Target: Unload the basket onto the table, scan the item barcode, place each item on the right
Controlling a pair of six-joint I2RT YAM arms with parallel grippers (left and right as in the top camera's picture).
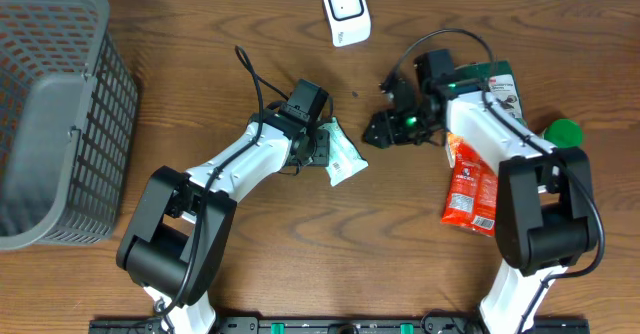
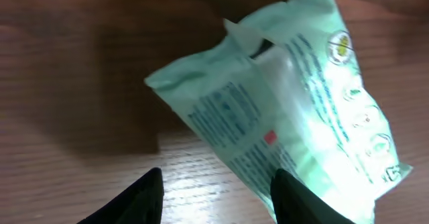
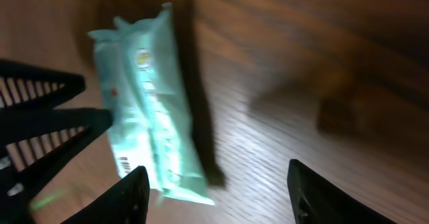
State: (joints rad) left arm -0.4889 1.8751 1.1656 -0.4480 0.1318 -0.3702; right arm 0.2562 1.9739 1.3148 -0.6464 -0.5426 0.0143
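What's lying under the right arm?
A red snack bag and a dark green packet lie beneath it; the arm covers part of each.

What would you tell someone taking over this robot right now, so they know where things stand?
Left gripper: at the mint-green packet, one finger overlapping it; a firm grip cannot be confirmed.
Right gripper: open and empty, beside the packet.
Packet: mid-table, between the two grippers. The white scanner stands apart, at the far edge of the table.
Done: packet reached; it is not at the scanner yet.
Left: bring the packet's barcode in front of the scanner.
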